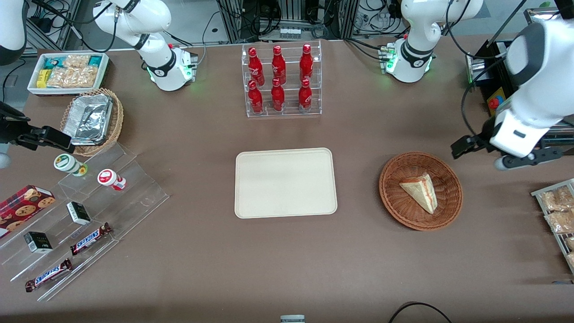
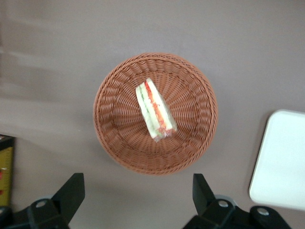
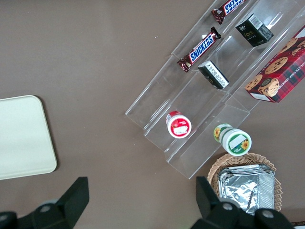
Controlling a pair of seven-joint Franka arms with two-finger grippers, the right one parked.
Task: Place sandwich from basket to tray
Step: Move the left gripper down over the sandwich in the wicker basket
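The sandwich [image 1: 421,190] [image 2: 155,109], a pale bread wedge with red and green filling along its edge, lies in the round reddish-brown basket [image 1: 394,197] [image 2: 114,143]. The cream tray [image 1: 285,183] [image 2: 281,157] [image 3: 19,138] lies flat mid-table, bare, beside the basket toward the parked arm's end. My left gripper [image 1: 524,159] [image 2: 137,193] hangs well above the table, just off the basket's rim toward the working arm's end. It is open, nothing between its fingers, and not touching the basket.
A clear rack of red bottles [image 1: 282,80] stands farther from the front camera than the tray. A wire shelf of snack packets [image 1: 558,211] sits at the working arm's end. Acrylic steps with candy bars [image 1: 89,237] and a tan foil-container basket [image 1: 94,121] lie toward the parked arm's end.
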